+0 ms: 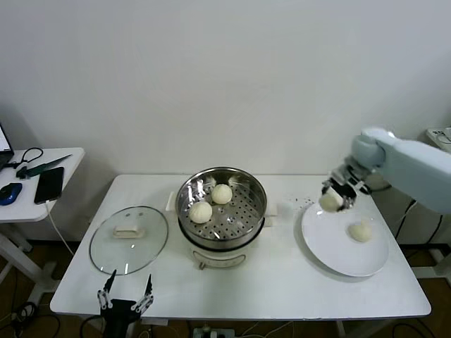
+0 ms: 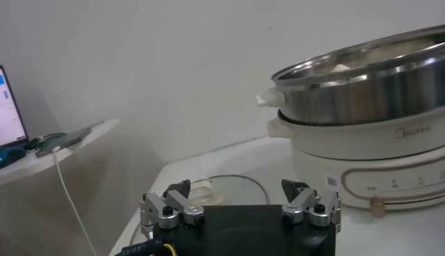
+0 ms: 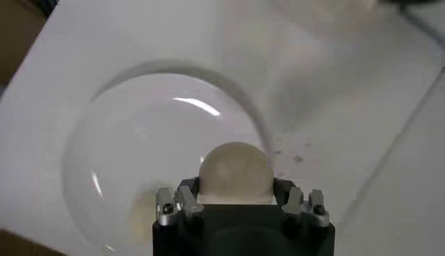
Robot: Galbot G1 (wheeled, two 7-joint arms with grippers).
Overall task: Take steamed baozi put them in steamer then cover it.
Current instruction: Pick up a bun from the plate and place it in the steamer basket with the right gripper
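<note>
The steamer (image 1: 239,222) stands at the table's middle with two baozi (image 1: 201,212) (image 1: 222,193) inside; its steel wall shows in the left wrist view (image 2: 361,90). My right gripper (image 1: 337,198) is shut on a third baozi (image 1: 330,202) (image 3: 235,172) and holds it above the white plate's left edge. A fourth baozi (image 1: 360,231) lies on the plate. The glass cover (image 1: 130,239) lies flat left of the steamer, also seen in the left wrist view (image 2: 229,189). My left gripper (image 1: 125,294) (image 2: 240,198) is open and empty at the table's front edge, near the cover.
The white plate (image 1: 331,246) (image 3: 118,153) lies right of the steamer. A side table (image 1: 49,201) at the far left holds a phone (image 1: 49,184), a mouse and cables. A wall stands behind the table.
</note>
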